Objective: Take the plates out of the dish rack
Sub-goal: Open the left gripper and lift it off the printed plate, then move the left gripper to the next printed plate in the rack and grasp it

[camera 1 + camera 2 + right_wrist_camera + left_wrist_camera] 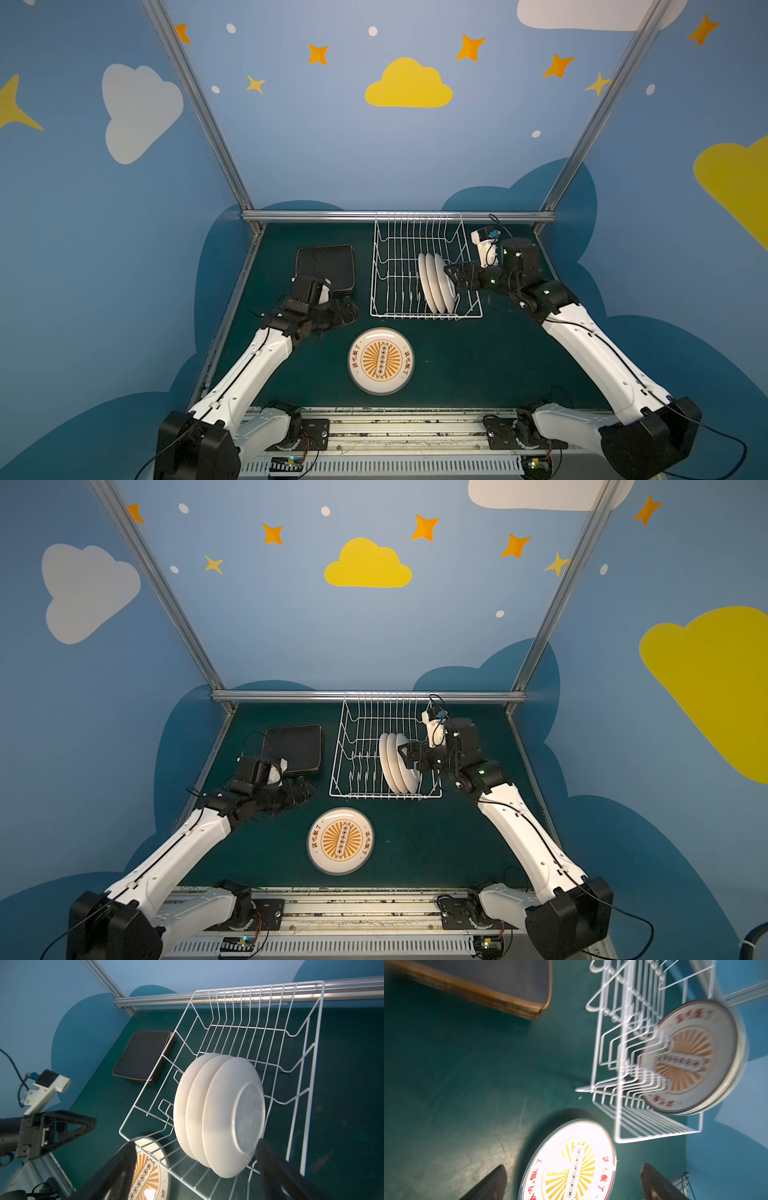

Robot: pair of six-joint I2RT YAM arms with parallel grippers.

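Three round white plates (436,282) (397,762) (220,1109) stand upright, backs toward the right arm, in the white wire dish rack (415,318) (374,798) (311,1043). My right gripper (451,276) (195,1157) is open, its fingers either side of the nearest plate's upper rim. A fourth round plate (380,360) (571,1163) lies face up with its orange sunburst on the mat. My left gripper (351,311) (573,1180) hovers open above its far left edge, holding nothing. Square black plates (328,266) (143,1055) lie stacked face up, left of the rack.
A metal frame rail (399,216) runs right behind the rack at the back of the green mat (498,365). Blue walls close in on both sides. The arm bases sit along the front rail (407,432).
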